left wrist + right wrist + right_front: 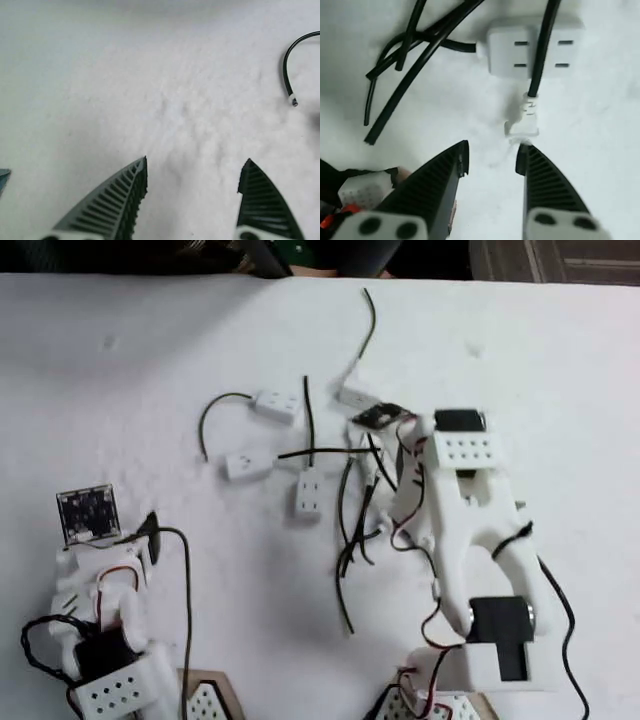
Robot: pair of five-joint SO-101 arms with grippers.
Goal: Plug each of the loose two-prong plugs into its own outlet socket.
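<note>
Several white outlet sockets lie mid-table: one (275, 405), one (248, 465), one (308, 493) and one (355, 397), among loose black cables (355, 525). My right gripper (378, 420) is by the last socket. In the right wrist view this gripper (492, 155) is open just short of a small white two-prong plug (522, 125), which lies on the table. The plug's black cord runs across the face of a white socket (535, 50). My left gripper (150, 530) is at the table's near left, open (192, 167) over bare table, with a black cable end (291, 75) off to one side.
A tangle of black cords (415, 45) lies beside the socket near the right gripper. A small dark square board (88, 512) sits on the left arm. The table's far edge (150, 275) runs along the back; the table's left half is white surface.
</note>
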